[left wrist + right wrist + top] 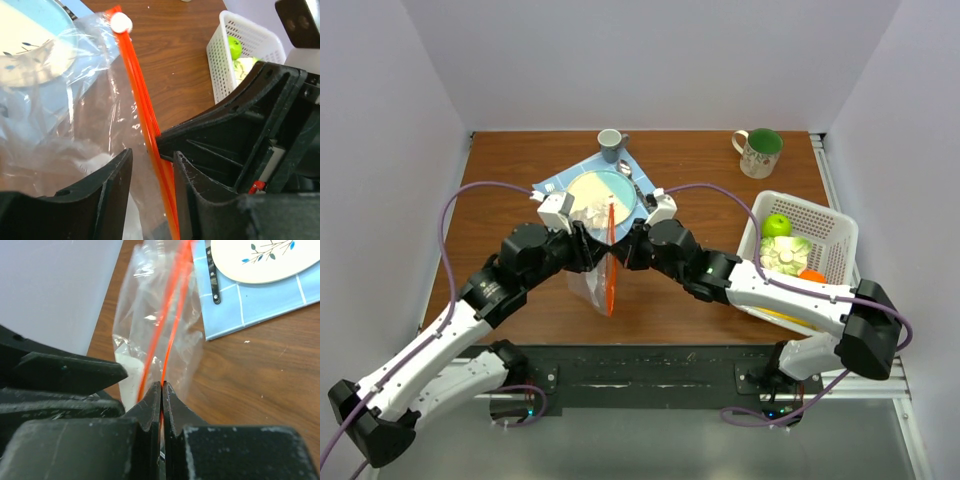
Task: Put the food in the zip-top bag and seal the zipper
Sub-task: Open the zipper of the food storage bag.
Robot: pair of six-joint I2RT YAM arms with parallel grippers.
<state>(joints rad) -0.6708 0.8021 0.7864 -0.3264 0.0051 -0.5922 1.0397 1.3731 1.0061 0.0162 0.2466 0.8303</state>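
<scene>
Top external shows one zip-top bag (pixel 592 285) standing on edge at mid-table, its zipper (pixel 611 262) reading as a single orange-red line. From the left, the left gripper (pixel 588 243) is at the bag's left face and the right gripper (pixel 632 243) at its right. Well to the right stands one white lattice basket (pixel 830 232). The food (pixel 790 255) lies in that basket: one green apple (pixel 777 224), one pale leafy piece (pixel 782 246), one orange (pixel 811 273) and one yellow piece (pixel 782 316) mostly hidden under the right forearm (pixel 790 292). Behind the bag are one plate (pixel 600 188) on one blue placemat (pixel 552 186), one spoon (pixel 632 182) and two cups, a small grey cup (pixel 610 143) and a green-lined mug (pixel 757 152). From this height neither pair of jaws can be read. The left wrist view settles the left one: its fingers (pixel 112 180) stand apart, and the zipper runs through the gap close to the right-hand finger, unclamped. It alone shows one white slider (pixel 121 22) at the strip's far end. The right wrist view shows the right fingers (pixel 150 405) pressed together on the zipper. Only there does the strip split into two tracks beyond the jaws, with the bag's mouth parted.
</scene>
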